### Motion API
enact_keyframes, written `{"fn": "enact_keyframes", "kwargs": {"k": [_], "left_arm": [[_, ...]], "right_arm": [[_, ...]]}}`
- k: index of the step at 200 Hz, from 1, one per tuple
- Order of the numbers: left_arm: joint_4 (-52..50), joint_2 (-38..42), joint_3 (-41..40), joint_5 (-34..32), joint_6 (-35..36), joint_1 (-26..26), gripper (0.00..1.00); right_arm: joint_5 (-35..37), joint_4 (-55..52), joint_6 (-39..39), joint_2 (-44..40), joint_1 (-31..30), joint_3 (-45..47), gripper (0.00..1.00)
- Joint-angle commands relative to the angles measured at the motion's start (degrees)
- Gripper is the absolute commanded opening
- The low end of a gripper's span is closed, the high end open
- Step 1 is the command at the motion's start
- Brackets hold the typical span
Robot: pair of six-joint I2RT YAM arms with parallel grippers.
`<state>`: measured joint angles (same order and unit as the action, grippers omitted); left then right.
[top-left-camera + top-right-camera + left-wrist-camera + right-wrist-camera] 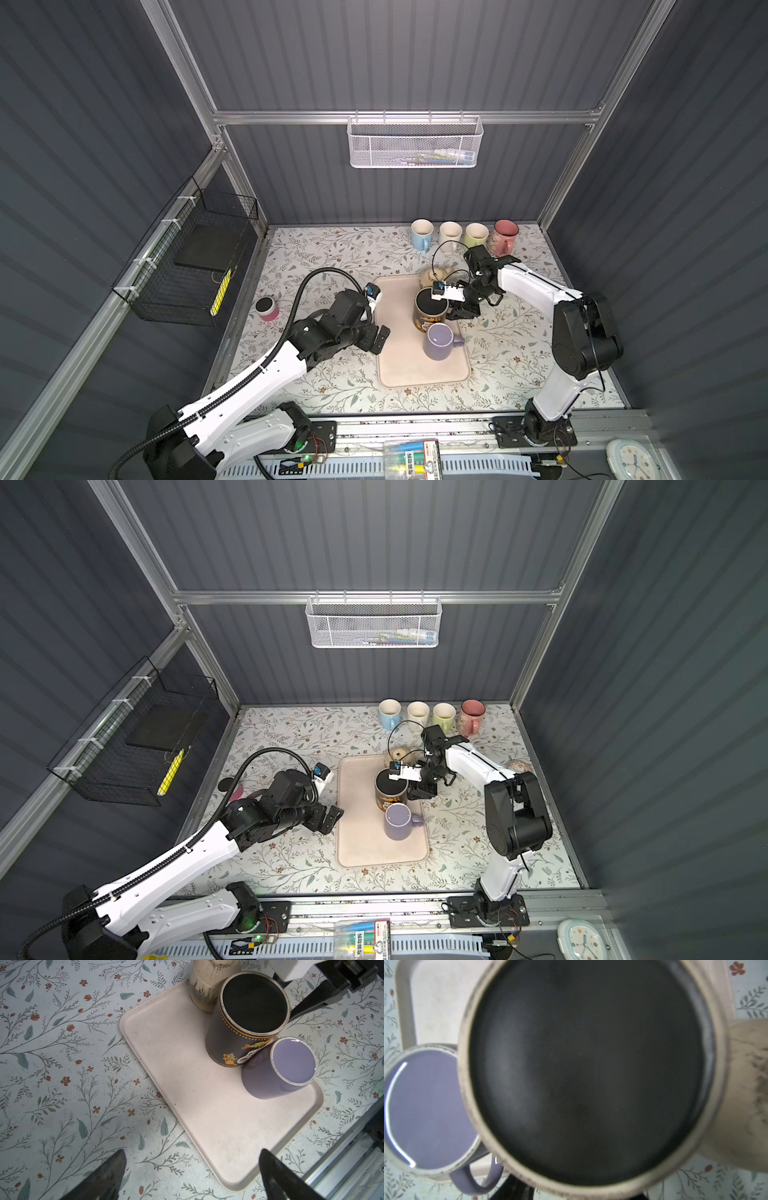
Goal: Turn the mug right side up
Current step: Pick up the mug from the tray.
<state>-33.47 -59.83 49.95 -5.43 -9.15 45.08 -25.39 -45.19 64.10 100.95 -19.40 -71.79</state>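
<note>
A dark mug (431, 309) (390, 789) with orange decoration stands upside down on the beige tray (399, 365), its flat base up. That base (581, 1064) fills the right wrist view. My right gripper (457, 309) (419, 789) is low against the mug's right side. One dark finger (311, 1005) lies beside the mug's wall, and the mug hides the jaws and its own handle. My left gripper (380, 336) (193, 1155) hangs open at the tray's left edge, holding nothing.
A purple mug (440, 340) (286, 1066) sits upside down on the tray, touching the dark one. A beige mug (432, 275) is at the tray's far edge. Several upright mugs (463, 233) line the back wall. A pink cup (267, 308) stands at the left.
</note>
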Motion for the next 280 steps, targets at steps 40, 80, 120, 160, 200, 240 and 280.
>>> {"fn": "enact_keyframes", "kwargs": {"k": [40,80,120,160,200,240,280], "left_arm": [[-1.02,0.95,-0.97,-0.55,1.14,0.32,1.0],[-1.07,1.05,-0.92,-0.72,1.13,0.27,1.0],[-1.16,1.22,-0.97,-0.93,1.08,0.27,1.0],[-1.07,1.42,-1.03,-1.15,0.97,0.27,1.0],[-0.76,1.5,-1.09,-1.31,0.79,0.27,1.0],[-0.66,1.19,-1.05,-1.82,0.54,0.27,1.0],[-0.03,1.69,-1.36,-2.9,-0.24,0.27,1.0]], "right_arm": [[1.46,1.3,0.47,0.77,-1.75,1.29,0.24],[2.47,1.89,-1.46,0.72,-2.6,1.31,0.08],[3.08,0.76,-2.51,0.86,-4.91,0.68,0.0],[4.85,3.97,-8.72,-0.87,-6.35,0.97,0.0],[5.52,9.97,-15.56,-5.83,-7.05,2.98,0.0],[4.11,14.09,-20.01,-9.72,-7.9,4.34,0.0],[0.79,21.09,-24.85,-13.99,-8.09,6.93,0.0]]}}
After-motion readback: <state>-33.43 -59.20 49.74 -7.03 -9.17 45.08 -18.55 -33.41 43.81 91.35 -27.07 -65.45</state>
